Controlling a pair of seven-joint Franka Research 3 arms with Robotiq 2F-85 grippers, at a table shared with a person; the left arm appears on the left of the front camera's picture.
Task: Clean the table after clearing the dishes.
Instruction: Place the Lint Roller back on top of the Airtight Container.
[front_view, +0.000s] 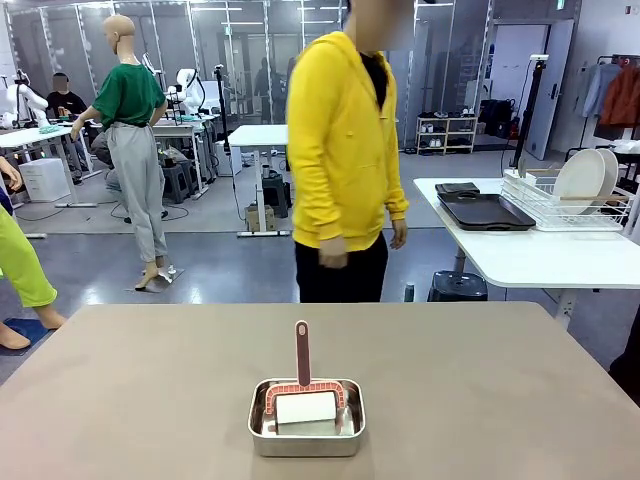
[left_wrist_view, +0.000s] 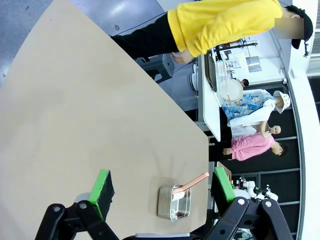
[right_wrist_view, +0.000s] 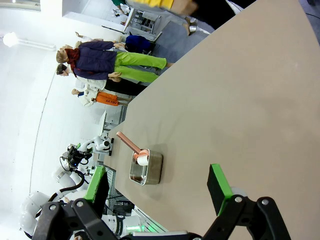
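Steel pan (front_view: 306, 430) holding red-framed white roller (front_view: 305, 402) near tabletop (front_view: 120, 400) front edge, both end effectors, left (left_wrist_view: 162, 187) and right (right_wrist_view: 160, 185), spread apart and empty, bare surface all around

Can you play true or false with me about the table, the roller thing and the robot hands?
1. The red-framed roller sits in a small steel pan. True.
2. Two plates with forks lie on the brown table. False: the plates stand in a drying rack on a white side table, next to the dark trays.
3. The left gripper has its fingers wide apart, with nothing between them. True.
4. The right gripper is squeezing the roller's handle. False: it is open, away from the roller.
5. The person in the yellow hoodie is touching the pan. False: the person stands at the far side, hands down.
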